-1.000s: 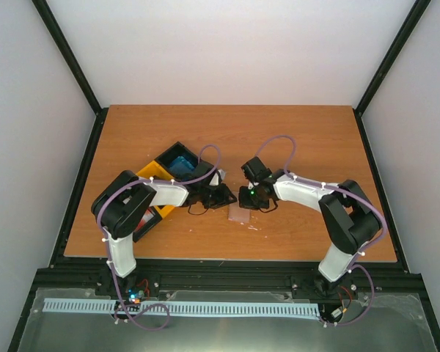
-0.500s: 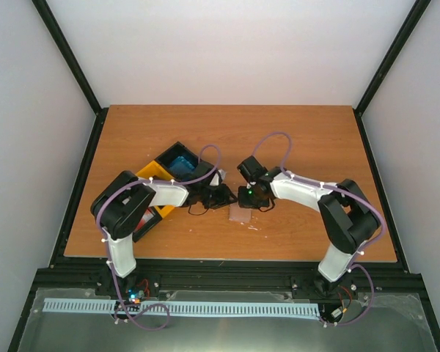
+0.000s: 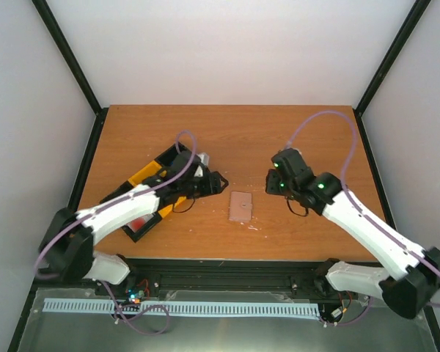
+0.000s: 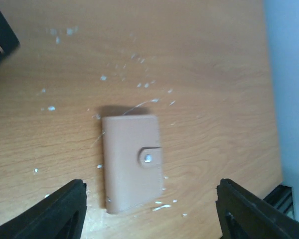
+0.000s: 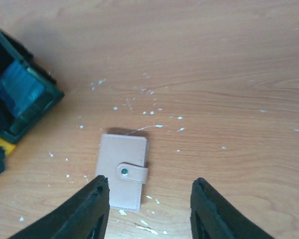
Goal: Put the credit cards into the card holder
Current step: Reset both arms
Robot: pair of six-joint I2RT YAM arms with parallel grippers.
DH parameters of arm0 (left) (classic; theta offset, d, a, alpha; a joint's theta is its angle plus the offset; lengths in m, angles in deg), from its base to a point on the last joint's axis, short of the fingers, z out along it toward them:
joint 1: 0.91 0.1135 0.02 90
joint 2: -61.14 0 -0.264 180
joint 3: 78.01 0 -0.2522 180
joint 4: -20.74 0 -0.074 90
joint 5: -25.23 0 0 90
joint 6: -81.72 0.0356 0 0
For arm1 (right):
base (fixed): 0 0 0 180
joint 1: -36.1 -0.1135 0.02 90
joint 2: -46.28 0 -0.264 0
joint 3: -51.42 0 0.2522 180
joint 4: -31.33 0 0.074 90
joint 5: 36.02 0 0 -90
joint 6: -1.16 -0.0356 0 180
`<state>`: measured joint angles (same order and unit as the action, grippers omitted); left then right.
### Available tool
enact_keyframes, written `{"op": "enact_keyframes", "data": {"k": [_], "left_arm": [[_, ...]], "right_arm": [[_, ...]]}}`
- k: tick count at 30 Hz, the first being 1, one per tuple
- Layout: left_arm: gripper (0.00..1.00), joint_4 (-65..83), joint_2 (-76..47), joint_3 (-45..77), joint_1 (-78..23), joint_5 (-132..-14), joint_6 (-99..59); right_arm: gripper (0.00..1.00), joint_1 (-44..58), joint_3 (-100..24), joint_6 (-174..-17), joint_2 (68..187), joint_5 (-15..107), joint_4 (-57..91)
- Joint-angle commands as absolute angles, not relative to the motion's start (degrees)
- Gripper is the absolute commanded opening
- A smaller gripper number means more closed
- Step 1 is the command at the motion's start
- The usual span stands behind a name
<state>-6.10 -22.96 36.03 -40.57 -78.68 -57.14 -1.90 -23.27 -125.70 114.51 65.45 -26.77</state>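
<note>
left gripper (image 4: pixel 149 203): jaws spread wide, nothing between them, hovering off the wood
right gripper (image 5: pixel 150 199): same, wide apart, empty, no contact
card holder (image 4: pixel 132 162): flat on the table (image 3: pixel 308 139), between the two grippers and touching neither; folded shut, snap tab fastened
credit cards: something blue sits in a black compartment of the bin tray (image 5: pixel 49 92), near the holder; something red shows partly beside the left arm in top view; black card not made out
progress (judged): can't tell whether any card is in the holder, and it is snapped shut
risk 1: holder is thin and lies flat, so a pinch from above could slip off or skid it across the wood unless the other arm pins it
risk 2: tab may resist, and pulling it w/ one arm would likely lift the whole holder
risk 3: bin walls crowd any grab in there – fingers may catch a wall
risk 4: both arms meet over the holder, so they could clash
edges: holder lies nearer the table's front edge
open room: bare wood beyond and to the right; tray and left arm fill the left
surface: white flecks (image 5: pixel 139 102) around the holder
</note>
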Motion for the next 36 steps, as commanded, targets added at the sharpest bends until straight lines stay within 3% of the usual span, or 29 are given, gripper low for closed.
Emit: {"op": "enact_keyframes", "data": {"k": [1,6,12,19,26,36], "left_arm": [[0.78,-12.21,-10.26,36.14,-40.82,-71.8,-53.99],[1.0,-17.56,4.89,36.94,-40.82,-67.0,-47.96],[1.0,-24.05,19.76,34.29,-40.81,-61.36,-48.36],[1.0,-31.62,32.39,32.46,-40.77,-56.62,-47.54],[1.0,-36.47,42.0,33.78,-40.81,-54.42,-44.85],[1.0,-38.15,43.02,32.25,-40.81,-55.62,-43.47]], "right_arm": [[0.5,-1.96,-26.11,-126.67,104.75,74.34,-36.67],[0.64,-1.96,-27.58,-125.5,90.6,75.59,-40.43],[0.87,-1.96,-28.43,-127.0,79.73,75.44,-42.35],[0.98,-1.96,-27.58,-127.75,71.79,73.08,-43.64],[1.0,-1.92,-27.61,-126.96,69.92,73.63,-44.7],[1.0,-1.96,-29.12,-125.01,71.42,74.75,-45.7]]}}
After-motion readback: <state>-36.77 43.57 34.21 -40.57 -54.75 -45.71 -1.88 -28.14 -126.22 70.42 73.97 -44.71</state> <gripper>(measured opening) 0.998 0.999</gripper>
